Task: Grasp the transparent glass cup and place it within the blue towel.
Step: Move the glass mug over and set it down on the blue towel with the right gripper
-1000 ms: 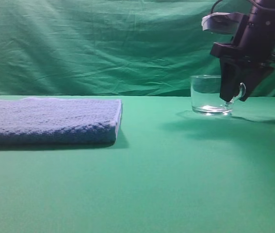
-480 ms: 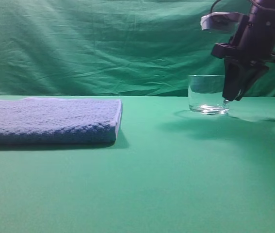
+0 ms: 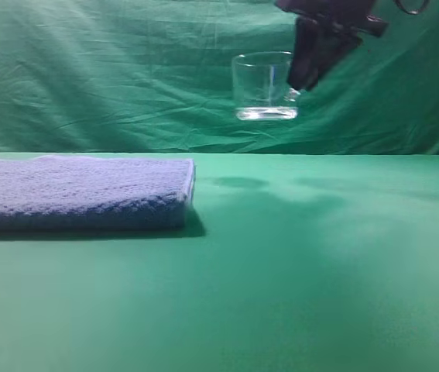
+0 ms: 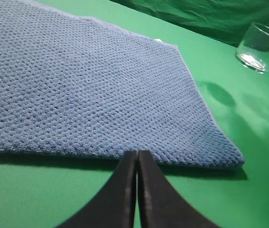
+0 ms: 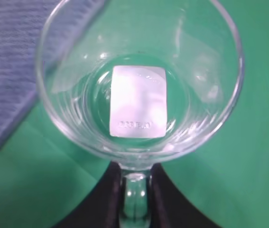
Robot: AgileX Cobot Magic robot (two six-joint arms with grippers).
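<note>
Nearest in the left wrist view, the left gripper (image 4: 136, 190) hangs low over the green table (image 3: 296, 279) with its two dark fingers pressed together, tips meeting just at the near edge of the blue towel (image 4: 87, 90). The towel lies flat, a broad nubby pad, its long side running left to right in the high view (image 3: 80, 194), where it sits at the left of the table. Beyond and to the right of it, the transparent glass cup (image 3: 264, 85) is in the air, well clear of the table and not yet above the towel; a faint shadow falls on the cloth below it. The cup is upright, mouth up, thick base level, its handle turned to the right toward the right gripper (image 3: 300, 81). Seen from the right wrist camera, the cup (image 5: 139, 80) holds no liquid; a white label shows through its base, and the looped handle points straight back between the dark fingers (image 5: 165, 199), which are clamped on it from both sides. Farthest back hangs a wrinkled green backdrop (image 3: 126, 70).
</note>
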